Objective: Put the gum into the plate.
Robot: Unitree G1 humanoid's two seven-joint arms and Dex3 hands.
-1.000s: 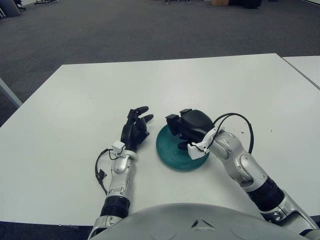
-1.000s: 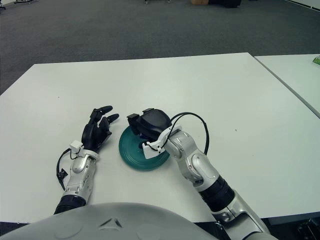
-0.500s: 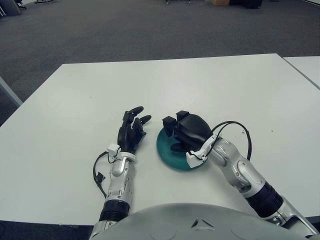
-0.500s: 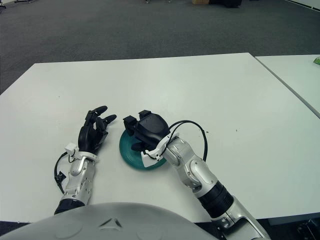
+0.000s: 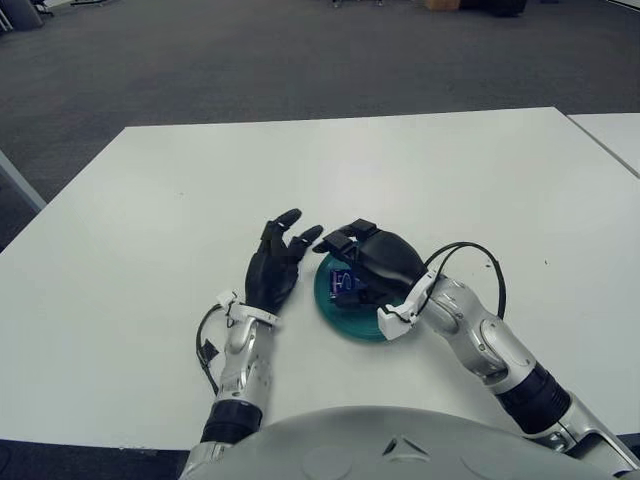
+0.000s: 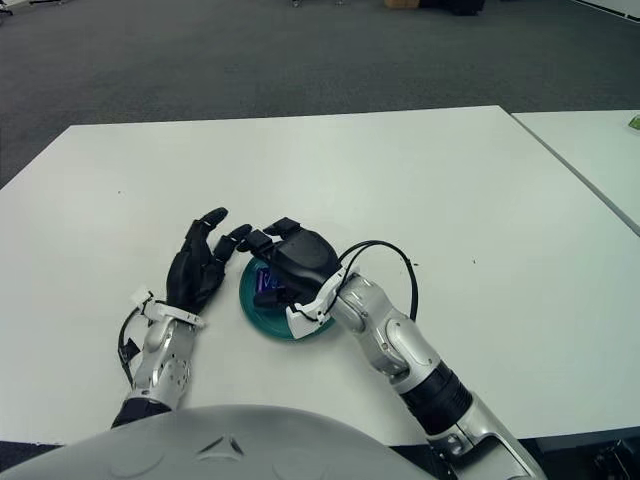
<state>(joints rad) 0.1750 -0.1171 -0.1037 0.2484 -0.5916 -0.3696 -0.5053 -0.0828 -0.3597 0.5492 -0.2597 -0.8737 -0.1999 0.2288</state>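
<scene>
the gum, a small blue packet, lies on the teal plate, on the plate's left part, half covered by the right hand. that hand hovers right over it with its fingers spread forward and loose; they do not look closed around the packet, though whether a fingertip touches it is hidden by the palm. the plate sits on the white tabletop close to the robot's body. just to the plate's left, the left hand is raised on its wrist, fingers apart and holding nothing, its fingertips near the right hand's.

judging from how things lie, the main step looks done: the gum is inside the plate and appears released. what seems left is for the right hand to lift clear without dragging the packet off the rim, and for both hands to draw away.
</scene>
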